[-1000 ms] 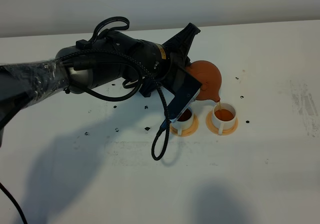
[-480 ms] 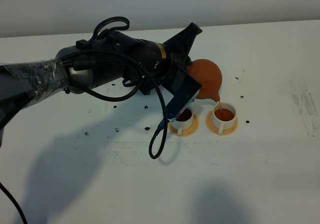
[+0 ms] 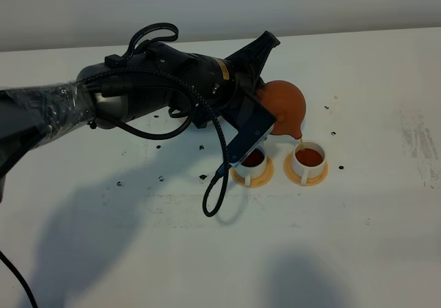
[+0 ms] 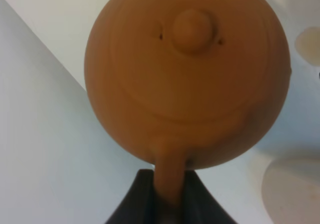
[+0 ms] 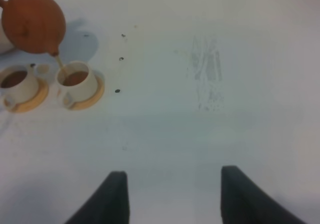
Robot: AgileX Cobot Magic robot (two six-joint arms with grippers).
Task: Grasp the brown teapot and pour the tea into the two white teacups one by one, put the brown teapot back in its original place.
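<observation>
Since a second ago, our left arm (image 3: 138, 91) is turning a little more, so the black cable loop (image 3: 206, 203) is hanging further left and the brown teapot (image 3: 286, 105) is sitting a touch further right. We are holding the teapot up in the air, tipped with its spout down, so that the tea runs out. Our left gripper (image 4: 167, 196) is pinching the teapot's straight handle tight, and that is keeping the pot from slipping while it is tipped. A thin stream of tea (image 5: 59, 62) is falling into the right-hand teacup (image 3: 308, 158), and the spout is hanging just above its rim so nothing is spilling on the white table (image 3: 358, 239). That cup is looking nearly full of brown tea. The left-hand teacup (image 3: 253, 162) is already holding tea too. Each cup is sitting on its own orange saucer (image 3: 306, 180). We think the pouring is almost over, and the pot is going to need tipping back soon. Our right gripper (image 5: 172, 196) is waiting well away with its fingers spread and nothing between them. We are not finding the cream saucer for sure, since the arm is hiding that spot.
</observation>
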